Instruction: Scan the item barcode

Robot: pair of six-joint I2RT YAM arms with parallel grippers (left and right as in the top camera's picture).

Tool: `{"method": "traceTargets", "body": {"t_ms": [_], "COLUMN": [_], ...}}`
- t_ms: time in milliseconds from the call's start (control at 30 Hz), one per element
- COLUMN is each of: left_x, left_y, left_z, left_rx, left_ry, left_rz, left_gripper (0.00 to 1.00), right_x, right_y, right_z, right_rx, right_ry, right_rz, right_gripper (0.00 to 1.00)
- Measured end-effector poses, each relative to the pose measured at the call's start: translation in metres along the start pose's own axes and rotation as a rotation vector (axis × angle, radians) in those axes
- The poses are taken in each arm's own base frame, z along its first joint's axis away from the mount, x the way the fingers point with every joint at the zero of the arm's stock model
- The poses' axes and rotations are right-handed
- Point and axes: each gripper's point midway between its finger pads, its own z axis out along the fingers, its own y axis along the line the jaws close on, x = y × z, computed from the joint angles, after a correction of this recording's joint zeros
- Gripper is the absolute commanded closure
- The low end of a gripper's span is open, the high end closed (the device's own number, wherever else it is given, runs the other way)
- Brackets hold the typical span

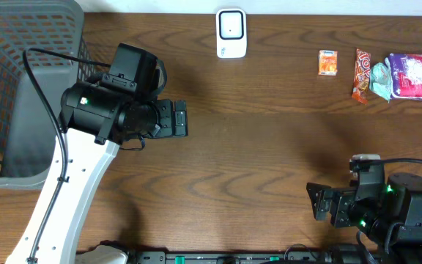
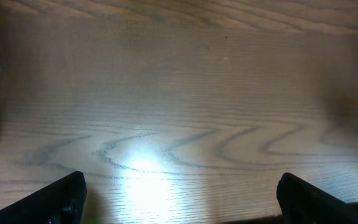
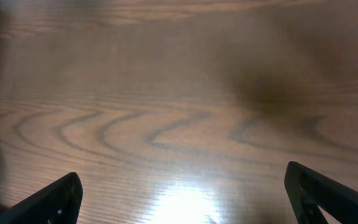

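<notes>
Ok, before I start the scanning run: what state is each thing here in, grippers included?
left gripper: open, holding nothing.
right gripper: open, holding nothing.
basket: upright, nothing seen in the visible part.
scanner: at the far side, untouched.
orange packet: lying flat, untouched.
snack bar: lying flat, untouched.
pink bag: lying flat, untouched.
teal packet: lying between snack bar and pink bag.

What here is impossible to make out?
- Overhead: barcodes on the snack packets are too small to see.
- Overhead: basket cut off by the left edge; the left arm covers part.
- Wrist views: only bare table; packets and white scanner fall outside.
</notes>
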Motion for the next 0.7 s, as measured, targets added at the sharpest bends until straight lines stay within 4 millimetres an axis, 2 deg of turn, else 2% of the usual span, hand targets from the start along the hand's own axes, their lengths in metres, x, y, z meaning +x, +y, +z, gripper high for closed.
{"method": "traceTargets", "body": {"t_ms": [333, 500, 700], "left_x": [0.000, 0.000, 0.000], "left_y": [0.000, 0.000, 0.000], "left_z": [0.000, 0.000, 0.000], "left_rx": [0.000, 0.000, 0.000], "left_ry": [0.000, 0.000, 0.000], "left_rz": [0.000, 0.000, 0.000], "left_gripper": [0.02, 0.02, 0.02], "right_x": [-0.003, -0.002, 0.000], "right_y": [0.005, 0.017, 0.022], "right_z": [-0.007, -0.018, -0.029], "right_rx": [-0.016, -0.063, -0.077], "right_ry": [-0.054, -0.111, -0.176], "right_rz": [-0.059, -0.132, -0.159], "right_gripper": [0.01, 0.01, 0.01]}}
